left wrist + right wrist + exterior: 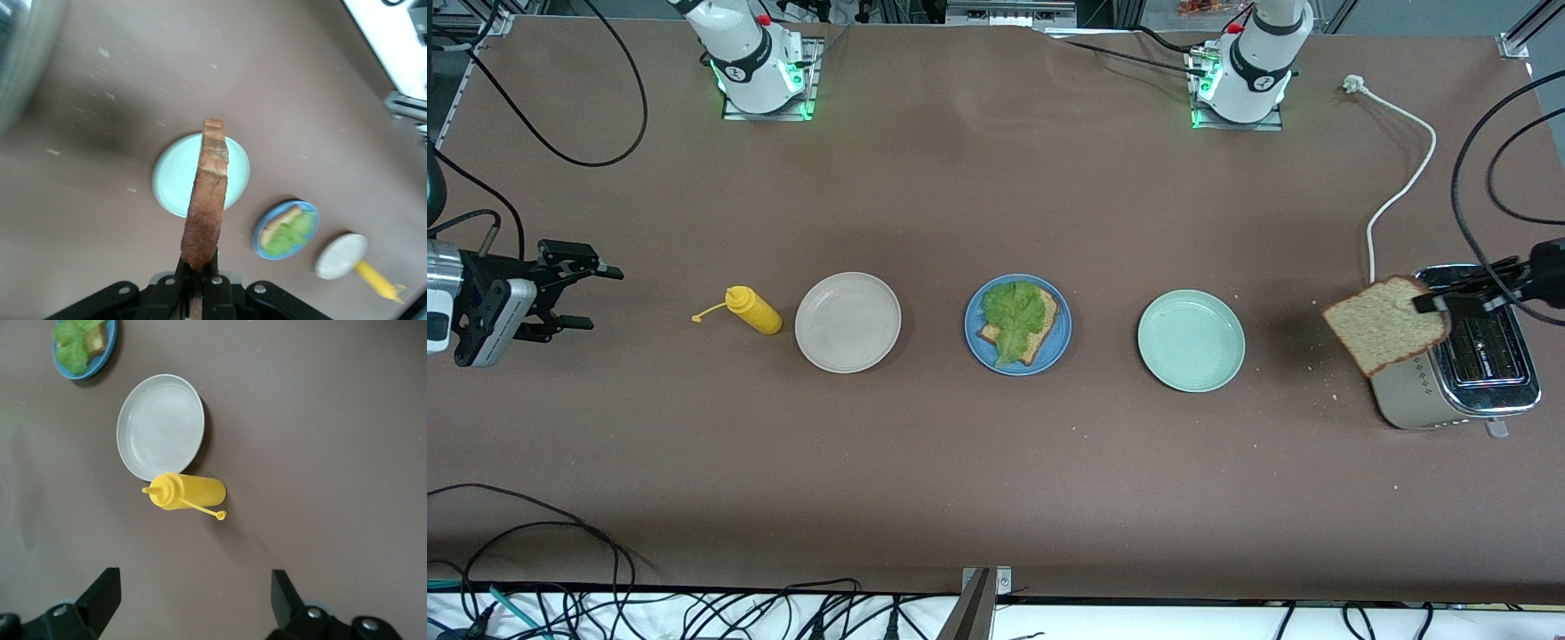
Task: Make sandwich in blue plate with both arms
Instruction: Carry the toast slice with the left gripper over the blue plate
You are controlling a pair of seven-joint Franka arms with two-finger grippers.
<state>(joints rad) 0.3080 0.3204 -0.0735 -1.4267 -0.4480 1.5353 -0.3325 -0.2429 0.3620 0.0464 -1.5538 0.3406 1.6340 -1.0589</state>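
front view: the blue plate [1018,356] sits mid-counter between a beige plate [847,322] and a pale green plate [1191,340]. on it lies one bread slice [1040,336] with a lettuce leaf [1014,313] over it, so the sandwich lacks only its top. the left gripper [1449,293] hangs above the toaster [1476,356] at the left arm's end of the counter, fingers closed on a second bread slice [1385,324] held by one edge. the right gripper [569,298] waits over bare counter at the right arm's end, fingers spread with nothing between them. a yellow squeeze bottle [752,310] lies on its side just beside the beige plate.

left wrist view: the held slice [207,200] stands edge-on, pinched at its lower end by the fingers [181,277]. past it are the green plate [167,180], the blue plate [257,235] with its greens, the beige plate [340,257] and the bottle [375,280].

right wrist view: the open fingers [103,593] frame the bottle [190,491] and the beige plate [160,427], with the blue plate [100,361] at the frame's edge.

the step in hand looks like carrying the top slice over. next it seems to need a carry over the green plate, levelling the slice, and lowering it squarely onto the lettuce before release.
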